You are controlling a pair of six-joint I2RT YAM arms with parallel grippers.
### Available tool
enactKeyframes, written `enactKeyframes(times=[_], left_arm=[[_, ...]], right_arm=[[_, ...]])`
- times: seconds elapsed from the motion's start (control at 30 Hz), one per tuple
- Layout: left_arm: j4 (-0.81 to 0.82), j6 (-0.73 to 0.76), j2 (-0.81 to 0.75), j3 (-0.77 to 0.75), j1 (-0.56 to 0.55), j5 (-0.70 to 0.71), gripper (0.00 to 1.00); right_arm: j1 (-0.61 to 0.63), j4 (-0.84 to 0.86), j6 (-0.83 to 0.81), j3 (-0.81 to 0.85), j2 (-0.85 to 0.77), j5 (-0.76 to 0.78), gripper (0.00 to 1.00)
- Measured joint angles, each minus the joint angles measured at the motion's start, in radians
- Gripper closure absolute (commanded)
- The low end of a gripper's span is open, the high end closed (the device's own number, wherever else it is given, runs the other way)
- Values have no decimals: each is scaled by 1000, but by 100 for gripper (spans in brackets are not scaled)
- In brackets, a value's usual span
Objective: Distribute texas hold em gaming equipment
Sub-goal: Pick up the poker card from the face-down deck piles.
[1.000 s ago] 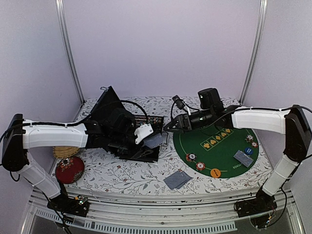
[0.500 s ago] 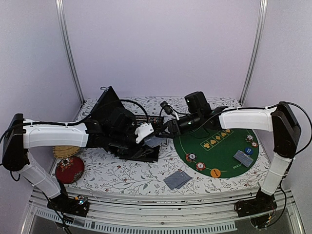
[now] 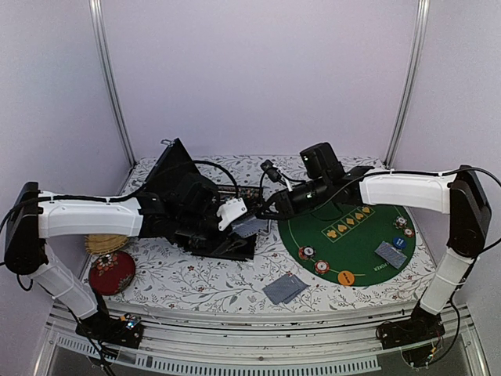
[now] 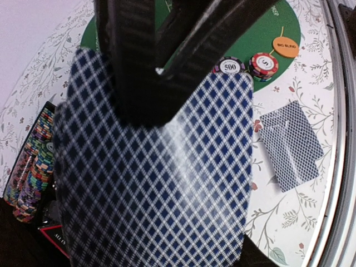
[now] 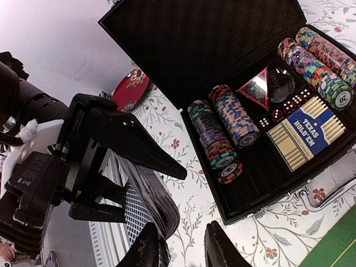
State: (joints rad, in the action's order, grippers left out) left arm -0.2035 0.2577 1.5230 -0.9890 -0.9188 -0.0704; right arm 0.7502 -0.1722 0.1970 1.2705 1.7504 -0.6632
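My left gripper [image 3: 243, 227] is shut on a deck of blue-backed playing cards [image 3: 252, 225], held above the cloth beside the black case [image 3: 176, 168]. That deck [image 4: 167, 183] fills the left wrist view and hides the left fingers. My right gripper [image 3: 270, 210] has reached in from the right. Its jaws [image 5: 183, 247] stand partly closed with cloth showing in the gap, and the deck's free end [image 5: 161, 211] lies against the left finger. On the green mat [image 3: 368, 243] lie poker chips [image 3: 305, 252], an orange button [image 3: 345, 277] and cards [image 3: 390, 254]. Two more cards [image 3: 284, 288] lie on the cloth.
Inside the open case are rows of chips [image 5: 222, 128], dice [image 5: 289, 103] and a Texas Hold'em card box [image 5: 311, 130]. A red round floral pad [image 3: 111, 272] and a wicker mat [image 3: 106, 244] lie at the left. Metal rails run along the front edge.
The right gripper has moved slightly left beside the deck, and its jaws have narrowed around the deck's end. The left arm and deck stayed put.
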Motion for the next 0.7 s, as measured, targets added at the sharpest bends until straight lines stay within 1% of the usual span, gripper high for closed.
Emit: enactKeyframes(times=[0.07, 0.17, 0.2, 0.27, 0.47, 0.7], left_arm=[[0, 0, 0, 0, 0, 0, 48], [0, 0, 0, 0, 0, 0, 49], [0, 0, 0, 0, 0, 0, 48], [-1, 0, 0, 0, 0, 1, 49], [-3, 0, 0, 0, 1, 1, 48], [-3, 0, 0, 0, 1, 0, 49]], right_arm=[[0, -8, -6, 0, -11, 4, 80], [0, -23, -15, 6, -16, 6, 93], [0, -27, -18, 8, -16, 6, 96], [0, -36, -23, 11, -18, 8, 97], [-2, -79, -37, 19, -44, 31, 98], [-16, -133, -74, 20, -117, 41, 98]])
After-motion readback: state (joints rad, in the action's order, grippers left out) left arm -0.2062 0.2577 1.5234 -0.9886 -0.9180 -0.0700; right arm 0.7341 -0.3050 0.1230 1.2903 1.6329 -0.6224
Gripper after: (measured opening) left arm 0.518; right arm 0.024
